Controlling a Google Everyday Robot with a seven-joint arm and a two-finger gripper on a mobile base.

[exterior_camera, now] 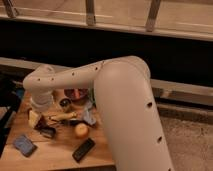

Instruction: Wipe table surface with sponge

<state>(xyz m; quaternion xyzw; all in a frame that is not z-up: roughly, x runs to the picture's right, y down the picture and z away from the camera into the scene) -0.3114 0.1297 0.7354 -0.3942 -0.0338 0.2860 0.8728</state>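
The table surface is a light brown wooden top at the lower left. The sponge, a small blue-grey pad, lies flat near the table's front left corner. My white arm sweeps in from the right and bends down at its wrist over the left part of the table. The gripper hangs well above the objects at the left of the table, up and to the right of the sponge and apart from it. It stands open, with nothing seen held in it.
A black oblong block lies near the front edge, and a round yellow-orange object sits just behind it. A red bowl and a small dark cup stand at the back. The bulky arm hides the table's right side.
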